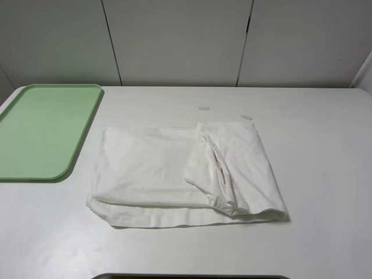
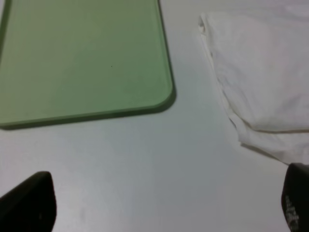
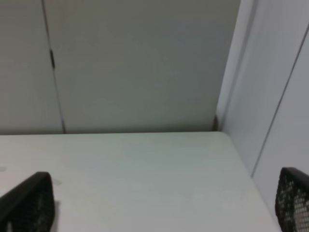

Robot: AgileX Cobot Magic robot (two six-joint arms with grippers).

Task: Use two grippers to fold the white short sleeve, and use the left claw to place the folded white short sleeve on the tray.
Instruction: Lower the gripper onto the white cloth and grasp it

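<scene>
Pale wall panels back a white worktop (image 1: 325, 174). At the far left lies the green tray (image 1: 35, 133), bare, its long side running near to far. Well short of its near edge hangs the left claw (image 2: 161, 205), fingers wide apart and holding nothing. From there the tray sits ahead to the left and the shirt (image 1: 186, 174) ahead to the right, its near left corner closest to the claw.

The shirt lies mid-worktop, close beside the tray but not touching it, already folded into a rough rectangle whose long axis runs left to right. Its hem layers show along the near edge, and a sleeve is tucked over on the right half. Beyond its far edge are two small tape strips (image 1: 203, 108), clear of the cloth.

The right claw (image 3: 159, 203) is also spread and empty. It faces the far wall over bare worktop, with no shirt in its view, so I'd judge the left arm the nearer one. Only a bare strip of worktop separates the shirt from the tray, so nothing blocks a leftward carry. The limp layers could slip apart if only the corner is gripped.
</scene>
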